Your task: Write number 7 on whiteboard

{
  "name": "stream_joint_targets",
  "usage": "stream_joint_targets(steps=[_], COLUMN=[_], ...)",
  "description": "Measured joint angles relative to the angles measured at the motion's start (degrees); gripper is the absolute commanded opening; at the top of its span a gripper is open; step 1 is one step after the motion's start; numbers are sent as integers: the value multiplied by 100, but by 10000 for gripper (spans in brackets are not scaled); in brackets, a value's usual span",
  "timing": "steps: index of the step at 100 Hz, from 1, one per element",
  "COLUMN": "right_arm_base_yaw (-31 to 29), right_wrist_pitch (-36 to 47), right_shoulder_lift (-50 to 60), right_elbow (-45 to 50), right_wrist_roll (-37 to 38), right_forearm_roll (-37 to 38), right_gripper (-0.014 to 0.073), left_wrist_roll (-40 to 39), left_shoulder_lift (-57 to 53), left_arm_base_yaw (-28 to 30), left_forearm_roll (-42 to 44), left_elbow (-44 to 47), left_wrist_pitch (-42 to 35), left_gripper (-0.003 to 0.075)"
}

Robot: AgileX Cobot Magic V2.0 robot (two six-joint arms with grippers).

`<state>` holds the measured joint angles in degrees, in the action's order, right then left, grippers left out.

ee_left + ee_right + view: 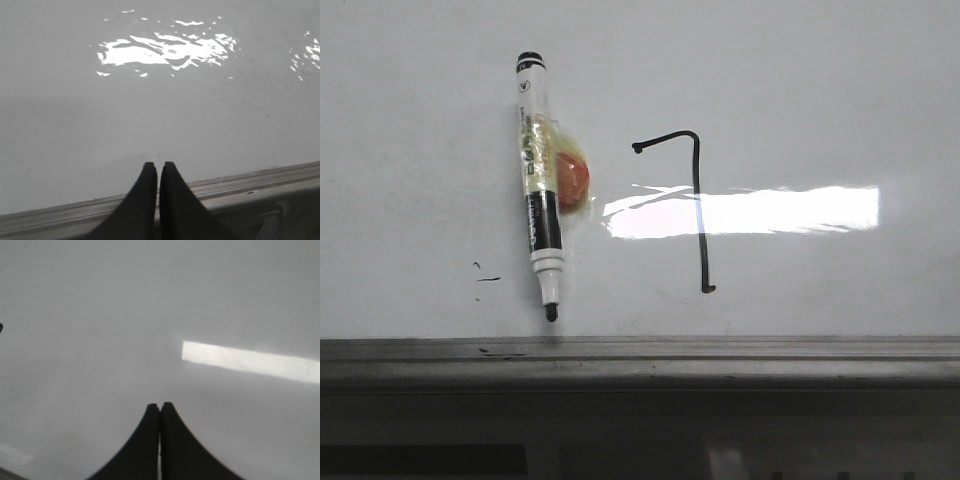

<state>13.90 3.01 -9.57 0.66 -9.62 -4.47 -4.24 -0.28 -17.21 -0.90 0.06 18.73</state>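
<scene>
The number 7 (pixel 697 200) is drawn in thin black line on the whiteboard (pixel 800 90), its stem crossing a bright light glare. An uncapped black marker (pixel 537 185) with an orange blob taped to it lies on the board left of the 7, tip toward the ledge. Neither gripper shows in the front view. My left gripper (pixel 158 166) is shut and empty over the board (pixel 150 110) near its grey ledge (pixel 250 182). My right gripper (pixel 160 405) is shut and empty over bare board (pixel 125 315).
A grey metal ledge (pixel 720 355) runs along the board's near edge. A tiny black dash and specks (pixel 485 278) sit left of the marker tip. A dark speck (pixel 1 328) shows at the edge of the right wrist view.
</scene>
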Motion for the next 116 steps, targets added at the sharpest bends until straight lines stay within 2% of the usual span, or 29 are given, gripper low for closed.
stream_joint_targets(steps=[29, 45, 68, 116], right_arm_base_yaw=[-730, -861, -873, -873], right_wrist_pitch=[-1434, -2055, -2170, -2170], right_shoulder_lift=[442, 599, 980, 1018], right_elbow=[0, 0, 0, 0], right_wrist_roll=[301, 447, 459, 470], right_forearm_roll=[263, 383, 739, 783], right_gripper=[-64, -64, -64, -64], left_wrist_roll=[0, 0, 0, 0], left_shoulder_lift=[0, 0, 0, 0], left_arm_base_yaw=[0, 0, 0, 0], left_forearm_roll=[0, 0, 0, 0], left_elbow=[0, 0, 0, 0], left_wrist_pitch=[0, 0, 0, 0], left_gripper=[-20, -20, -20, -20])
